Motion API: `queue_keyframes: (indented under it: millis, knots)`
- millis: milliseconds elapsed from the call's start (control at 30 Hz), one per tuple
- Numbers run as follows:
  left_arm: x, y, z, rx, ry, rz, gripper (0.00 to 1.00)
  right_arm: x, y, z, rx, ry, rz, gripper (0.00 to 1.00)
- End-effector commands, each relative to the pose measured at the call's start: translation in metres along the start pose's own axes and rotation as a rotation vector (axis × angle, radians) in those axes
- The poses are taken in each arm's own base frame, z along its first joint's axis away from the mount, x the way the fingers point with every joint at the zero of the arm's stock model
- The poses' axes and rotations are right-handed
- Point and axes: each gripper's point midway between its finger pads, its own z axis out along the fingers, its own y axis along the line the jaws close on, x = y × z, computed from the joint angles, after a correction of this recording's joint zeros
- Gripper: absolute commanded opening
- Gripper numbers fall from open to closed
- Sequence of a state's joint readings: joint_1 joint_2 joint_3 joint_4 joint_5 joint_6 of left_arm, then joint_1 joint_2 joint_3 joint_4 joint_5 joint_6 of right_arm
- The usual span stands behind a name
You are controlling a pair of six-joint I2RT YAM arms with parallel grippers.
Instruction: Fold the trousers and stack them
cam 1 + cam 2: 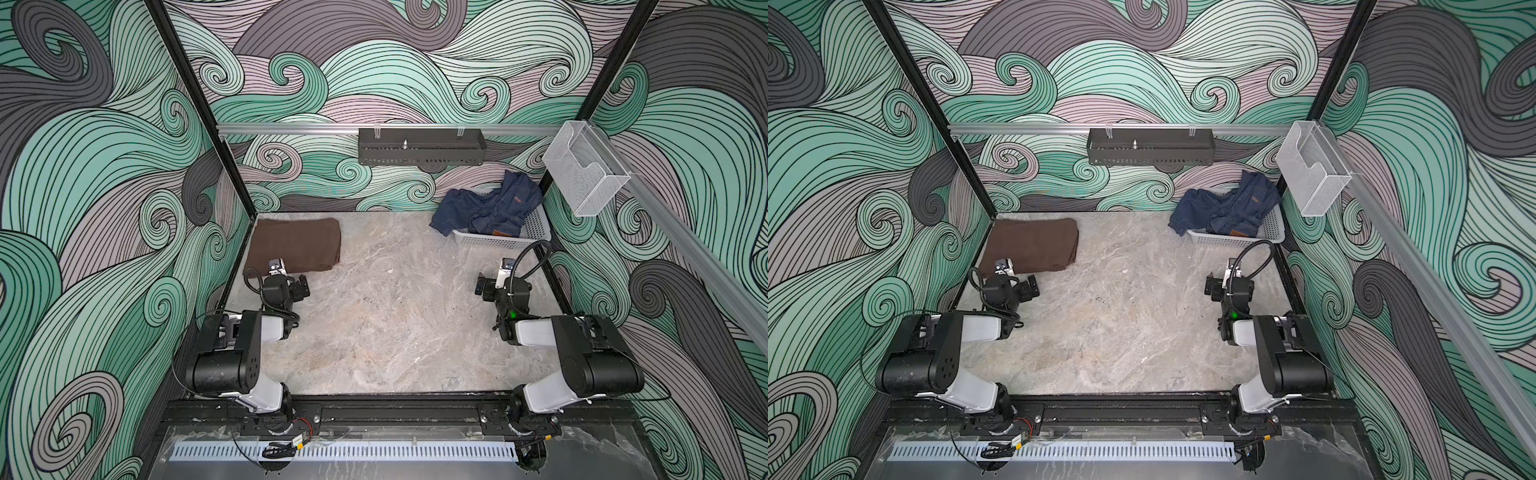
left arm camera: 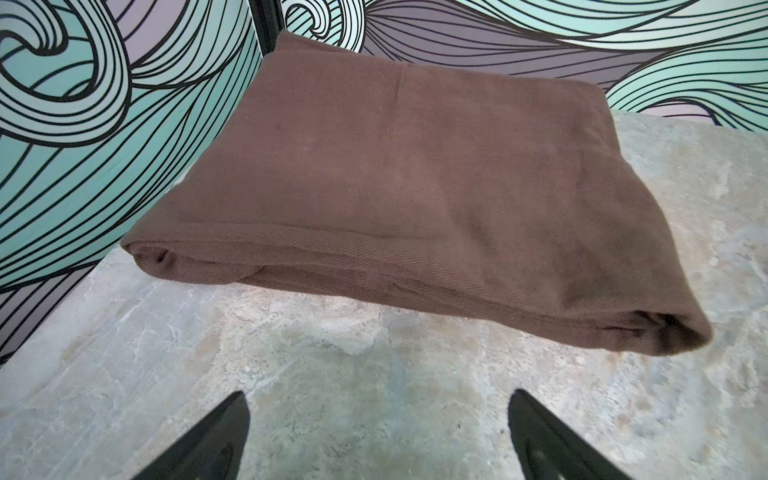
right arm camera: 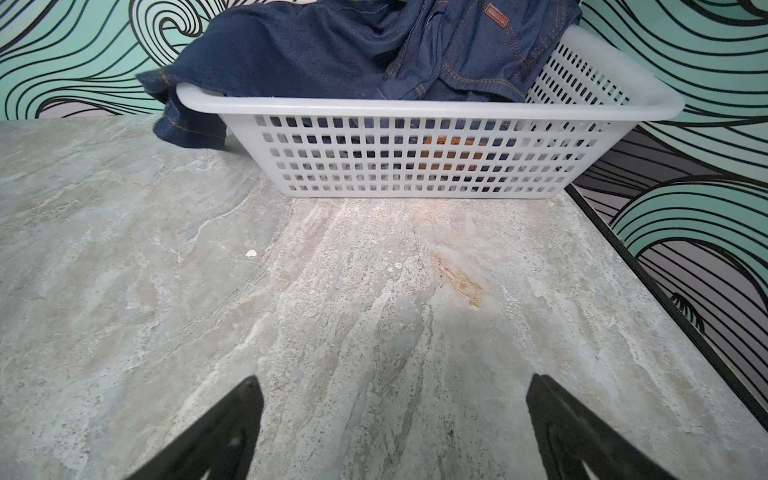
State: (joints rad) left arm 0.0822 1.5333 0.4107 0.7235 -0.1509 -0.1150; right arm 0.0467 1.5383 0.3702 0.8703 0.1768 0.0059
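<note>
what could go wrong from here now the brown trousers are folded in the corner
The folded trousers have loose, bulging layers at the edge facing the open left claw; a nudge there might unroll the fold. Denim drapes over the basket rim, so pulling it could drag the basket along.

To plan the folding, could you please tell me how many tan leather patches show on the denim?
2. One tan leather patch sits high on the denim at the white basket's far side; another patch lies low behind its front wall. Folds may hide more.
</note>
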Motion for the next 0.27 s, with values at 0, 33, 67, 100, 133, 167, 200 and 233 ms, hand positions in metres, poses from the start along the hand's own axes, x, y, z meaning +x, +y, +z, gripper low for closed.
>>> queue_keyframes:
  millis: [0,33,67,100,133,167,200,233]
  knots:
    - [-0.0156,-0.0025,-0.0007,-0.001,-0.033,0.009,0.99,-0.0095,0.0004,0.0031,0.006,-0.02,-0.007,1.0]
    - [-0.0156,-0.0025,-0.0009,-0.002,-0.033,0.008,0.99,-0.0091,0.0006,0.0036,0.006,-0.016,-0.006,0.99]
    - [-0.0162,-0.0024,-0.0009,-0.002,-0.035,0.009,0.99,-0.0092,0.0002,0.0038,0.006,-0.016,-0.006,1.0]
    - [-0.0156,-0.0022,-0.0008,-0.003,-0.033,0.008,0.99,-0.0092,0.0004,0.0038,0.006,-0.016,-0.006,1.0]
    - [-0.0161,-0.0023,-0.0009,-0.003,-0.034,0.008,0.99,-0.0095,0.0005,0.0037,0.005,-0.017,-0.006,0.99]
    - [-0.0159,-0.0024,-0.0009,-0.002,-0.034,0.008,0.98,-0.0098,0.0006,0.0035,0.004,-0.019,-0.005,0.99]
    - [-0.0162,-0.0023,-0.001,-0.003,-0.034,0.008,0.99,-0.0096,0.0008,0.0027,0.003,-0.019,-0.005,0.99]
    - [-0.0161,-0.0023,-0.0009,-0.003,-0.034,0.008,0.99,-0.0103,0.0005,0.0027,0.003,-0.022,-0.004,0.99]
